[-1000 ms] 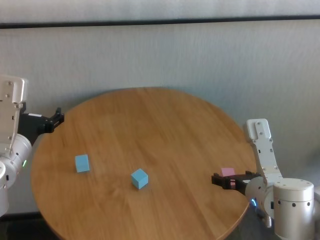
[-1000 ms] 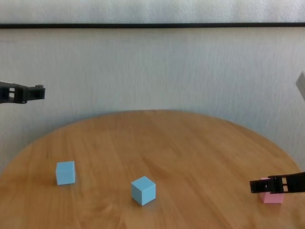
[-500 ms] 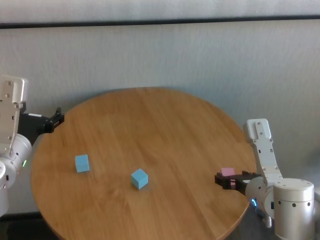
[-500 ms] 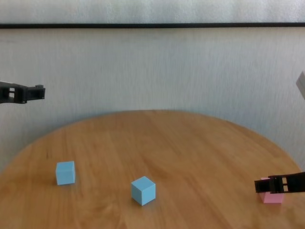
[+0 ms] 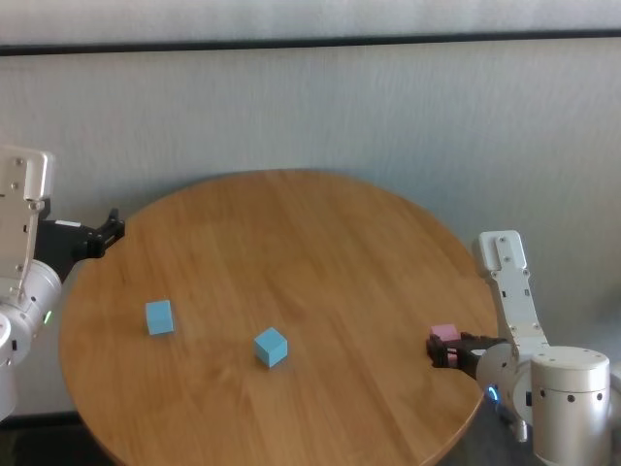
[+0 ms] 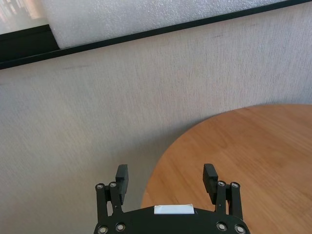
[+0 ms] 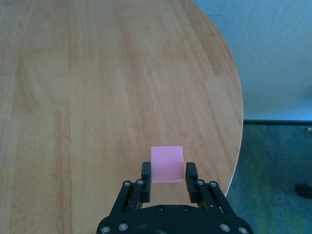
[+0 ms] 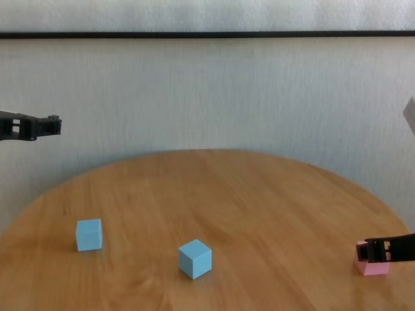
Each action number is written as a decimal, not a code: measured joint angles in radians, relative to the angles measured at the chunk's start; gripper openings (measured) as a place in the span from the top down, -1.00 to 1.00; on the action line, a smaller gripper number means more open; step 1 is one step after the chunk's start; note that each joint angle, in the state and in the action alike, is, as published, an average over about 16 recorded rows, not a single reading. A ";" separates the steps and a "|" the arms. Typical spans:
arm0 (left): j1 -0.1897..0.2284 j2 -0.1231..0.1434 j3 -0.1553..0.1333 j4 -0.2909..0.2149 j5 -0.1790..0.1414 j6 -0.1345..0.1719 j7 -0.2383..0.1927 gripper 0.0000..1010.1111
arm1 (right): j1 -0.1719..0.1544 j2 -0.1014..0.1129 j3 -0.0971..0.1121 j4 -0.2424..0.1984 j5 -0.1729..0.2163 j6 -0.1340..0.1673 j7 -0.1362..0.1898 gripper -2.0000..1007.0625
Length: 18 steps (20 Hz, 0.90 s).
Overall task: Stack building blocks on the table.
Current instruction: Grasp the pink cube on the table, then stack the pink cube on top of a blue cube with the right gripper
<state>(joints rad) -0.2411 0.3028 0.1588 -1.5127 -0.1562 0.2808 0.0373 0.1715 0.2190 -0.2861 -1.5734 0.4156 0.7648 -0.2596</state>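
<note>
1. The right hand [image 7: 168, 178] sits low at the bench [image 5: 291, 233] rim near four o'clock, its jaws apart and straddling the pink block [image 7: 167, 164]; nothing is gripped yet, as far as I can judge, since a sliver of room shows on only one side of the cube.
2. To do this pickup well, the hand should centre on the cube's flat side faces, close squarely, then lift straight up so the block does not twist.
3. The pink block lies close to the bench edge at four o'clock, with floor just beyond; a nudge outward could tip it off, so any push should go inward.
4. One blue block [image 5: 271, 346] rests near six o'clock, turned cornerwise; the other blue block [image 5: 159, 316] lies near eight o'clock. They are well apart.
5. Wide bare wood lies between the pink block and both blue ones, giving a free carry path toward the middle.
6. The left hand [image 6: 168, 183] is parked off the rim near ten o'clock, jaws spread and holding nothing.
</note>
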 joint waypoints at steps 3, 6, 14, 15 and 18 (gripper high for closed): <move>0.000 0.000 0.000 0.000 0.000 0.000 0.000 -0.98 | 0.000 0.000 0.000 0.000 0.000 0.000 0.000 0.14; 0.000 0.000 0.000 0.000 0.000 0.000 0.000 -0.98 | 0.000 0.000 0.000 0.000 0.000 0.000 0.000 0.22; 0.000 0.000 0.000 0.000 0.000 0.000 0.000 -0.98 | 0.002 0.033 -0.012 -0.010 -0.010 -0.036 0.055 0.27; 0.000 0.000 0.000 0.000 0.000 0.000 0.000 -0.98 | 0.004 0.043 -0.017 -0.013 -0.014 -0.048 0.073 0.27; 0.000 0.000 0.000 0.000 0.000 0.000 0.000 -0.98 | 0.015 0.082 -0.036 -0.022 -0.024 -0.089 0.147 0.27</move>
<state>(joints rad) -0.2412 0.3028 0.1589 -1.5127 -0.1562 0.2808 0.0372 0.1862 0.3014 -0.3216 -1.5951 0.3921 0.6758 -0.1129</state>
